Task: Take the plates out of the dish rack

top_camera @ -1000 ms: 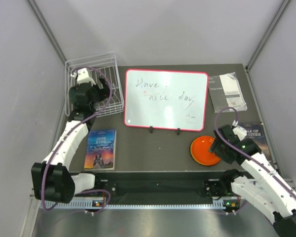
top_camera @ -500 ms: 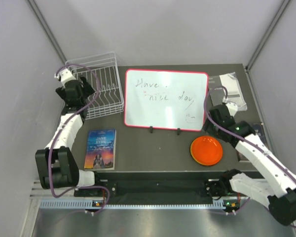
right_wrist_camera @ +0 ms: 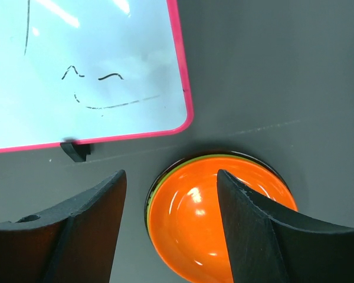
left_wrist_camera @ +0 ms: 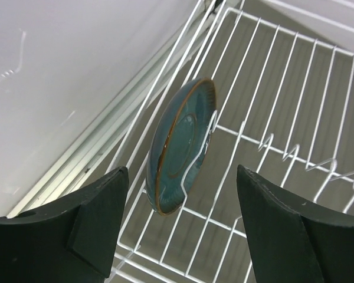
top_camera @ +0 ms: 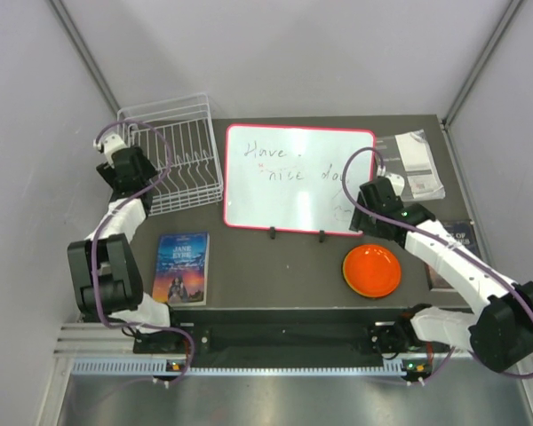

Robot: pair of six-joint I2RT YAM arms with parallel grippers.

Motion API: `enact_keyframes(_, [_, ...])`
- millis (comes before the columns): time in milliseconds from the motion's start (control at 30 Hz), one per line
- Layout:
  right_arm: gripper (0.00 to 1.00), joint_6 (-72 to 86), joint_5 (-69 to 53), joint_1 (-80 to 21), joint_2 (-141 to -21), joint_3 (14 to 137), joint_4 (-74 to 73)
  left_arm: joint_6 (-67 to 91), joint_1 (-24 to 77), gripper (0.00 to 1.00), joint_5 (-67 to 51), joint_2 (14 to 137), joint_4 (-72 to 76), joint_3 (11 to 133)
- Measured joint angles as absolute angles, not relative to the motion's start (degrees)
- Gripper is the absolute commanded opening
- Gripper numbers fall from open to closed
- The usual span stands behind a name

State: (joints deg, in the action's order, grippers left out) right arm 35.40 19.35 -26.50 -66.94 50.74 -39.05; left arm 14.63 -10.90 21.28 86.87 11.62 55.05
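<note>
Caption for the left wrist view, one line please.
Left gripper, jaws open, faces the dark teal plate standing on edge in the white dish rack.

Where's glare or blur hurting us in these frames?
Right wrist: white hotspots on the glossy round orange plate and streaks on the red-framed whiteboard. Left wrist: dark teal round plate sharp, mild sheen. Top external: evenly lit, whiteboard handwriting faint.

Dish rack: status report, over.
Left gripper open, facing teal plate standing on edge in dish rack. Right gripper open above orange plate on table. Nothing blocking the teal plate.
</note>
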Motion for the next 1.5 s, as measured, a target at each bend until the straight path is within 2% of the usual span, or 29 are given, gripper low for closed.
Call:
enact_keyframes(67, [0.63, 35.0, 19.2, -26.5, -67.4, 50.7, -38.7, 14.6, -11.0, 0.76, 21.3, 88.1, 11.8, 55.0])
enact_keyframes(133, [0.63, 34.6, 19.1, -26.5, -67.5, 50.7, -38.4, 14.6, -11.3, 0.7, 21.3, 89.4, 12.1, 55.1])
enact_keyframes(667, [0.63, 34.1, 18.0, -26.3, -70.0, 50.7, -37.3, 14.6, -12.8, 0.68, 21.5, 97.9, 13.6, 58.2])
enact_keyframes(867, [0.63, 34.2, 17.5, -26.3, -70.4, 50.7, -37.0, 14.8, -13.4, 0.45, 21.6, 98.0, 14.0, 58.4])
enact_keyframes(1100, [0.63, 34.3, 16.7, -26.1, -71.0, 50.7, -36.5, 14.7, -13.6, 0.45, 21.5, 99.3, 14.6, 58.7])
enact_keyframes(1167, [0.63, 34.3, 16.6, -26.1, -71.1, 50.7, -36.4, 14.7, -13.6, 0.38, 21.6, 100.0, 14.8, 58.9])
enact_keyframes(1233, [0.63, 34.5, 16.4, -26.1, -71.1, 50.7, -36.4, 14.6, -13.7, 0.37, 22.0, 100.3, 15.0, 59.0])
enact_keyframes(1267, [0.63, 34.5, 16.4, -26.1, -71.1, 50.7, -36.4, 14.5, -13.8, 0.28, 22.1, 100.5, 15.0, 59.1])
enact_keyframes(1333, [0.63, 34.6, 16.4, -26.1, -71.3, 50.7, -36.4, 14.2, -13.9, 0.19, 22.1, 100.9, 15.1, 59.3])
enact_keyframes(1400, [0.63, 34.6, 16.3, -26.1, -71.8, 50.7, -36.4, 12.7, -13.8, 0.0, 21.5, 100.9, 15.3, 59.6])
enact_keyframes(1500, [0.63, 34.6, 16.2, -26.1, -72.2, 50.7, -36.3, 8.9, -13.8, 0.0, 19.9, 101.0, 15.2, 59.7])
